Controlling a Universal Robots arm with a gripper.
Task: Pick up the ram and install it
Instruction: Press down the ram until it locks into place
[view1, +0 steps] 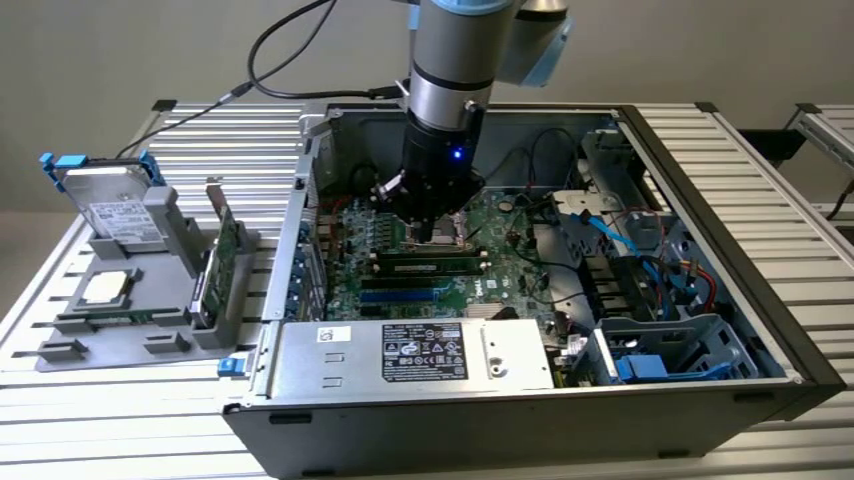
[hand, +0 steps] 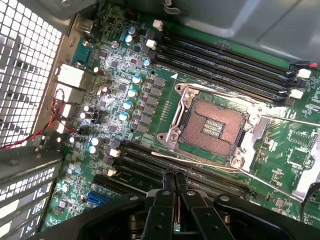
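Hovering over the motherboard (view1: 441, 270) inside one open computer case (view1: 707, 330), the single arm's end effector (hand: 174, 181) has its two fingers pressed together, pinching nothing. One ram (view1: 430, 266) stick lies seated in a memory slot just in front of it, its long axis running across the board toward the exterior view's left and right. Beside the case, one rack (view1: 134, 300) on the counter (view1: 120, 440) carries one hard drive (view1: 114, 205).
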